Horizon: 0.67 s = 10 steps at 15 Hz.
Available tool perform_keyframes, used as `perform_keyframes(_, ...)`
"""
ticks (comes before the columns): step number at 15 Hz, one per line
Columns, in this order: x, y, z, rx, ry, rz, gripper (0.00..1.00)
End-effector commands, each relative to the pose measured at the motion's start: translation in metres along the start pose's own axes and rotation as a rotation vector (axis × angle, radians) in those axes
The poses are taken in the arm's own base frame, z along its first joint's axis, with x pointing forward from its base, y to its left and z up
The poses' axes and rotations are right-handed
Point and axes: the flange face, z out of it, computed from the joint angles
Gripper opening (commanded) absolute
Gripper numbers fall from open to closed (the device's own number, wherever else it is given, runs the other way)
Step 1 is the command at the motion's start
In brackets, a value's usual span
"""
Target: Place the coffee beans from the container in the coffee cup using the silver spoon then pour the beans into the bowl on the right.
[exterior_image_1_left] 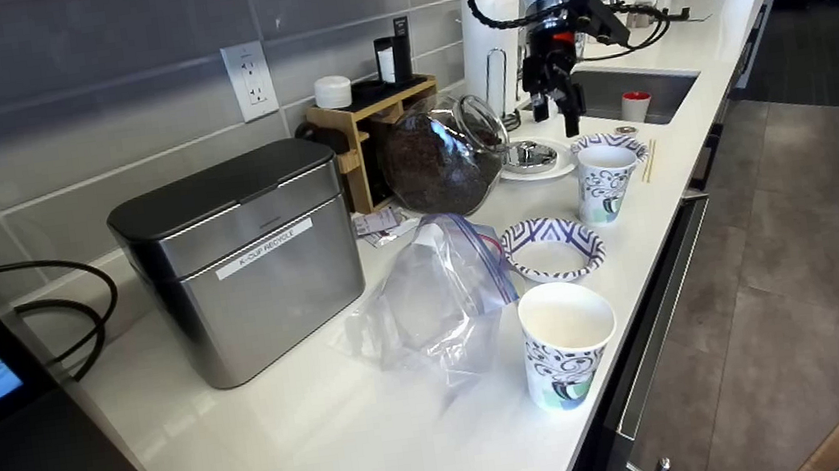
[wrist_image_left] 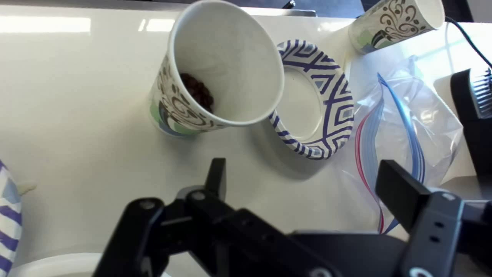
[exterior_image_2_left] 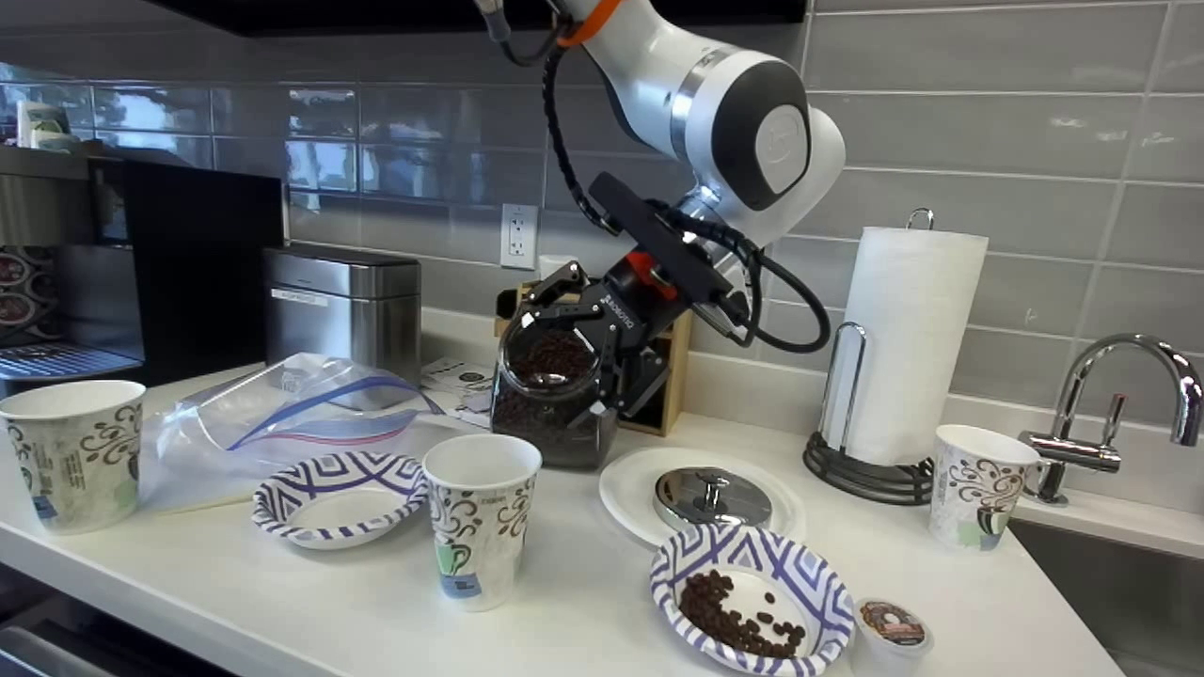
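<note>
Gripper (wrist_image_left: pixel 302 168) wide, unloaded; cup (wrist_image_left: pixel 234 65) with beans (wrist_image_left: pixel 197 92) best gripped lightly, lifted upright, tipped low over right bowl (exterior_image_2_left: pixel 820 602).

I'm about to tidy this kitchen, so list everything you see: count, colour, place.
Patterned cups: three, white, on counter
Bowls: two, blue-white, near cups
Jar: one, clear, by organizer
Beans: many, brown, in jar, one bowl, one cup
Lid: one, silver, on white plate
Pod: one, brown-topped, beside one bowl
Towel roll: one, white, near faucet
Bag: one, clear, beside bin
Bin: one, silver-black, near wall
Red-topped cup: one, white, in sink
Coffee machine: one, black, near bin
Small items: several, mixed colours, around organizer
Arm: one, white-black, above counter
Pincer: one, black, open, above counter
</note>
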Motion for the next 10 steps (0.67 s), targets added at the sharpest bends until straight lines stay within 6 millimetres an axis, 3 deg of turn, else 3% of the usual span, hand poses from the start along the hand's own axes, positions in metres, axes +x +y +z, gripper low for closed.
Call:
perform_keyframes(1, -0.027, -0.006, -0.003, -0.144, 0.005, -0.043, 1.0)
perform_keyframes(6, -0.057, -0.015, 0.0, -0.301, 0.051, -0.138, 1.0)
perform_keyframes(10, -0.076, -0.024, 0.019, -0.352, 0.133, -0.23, 1.0)
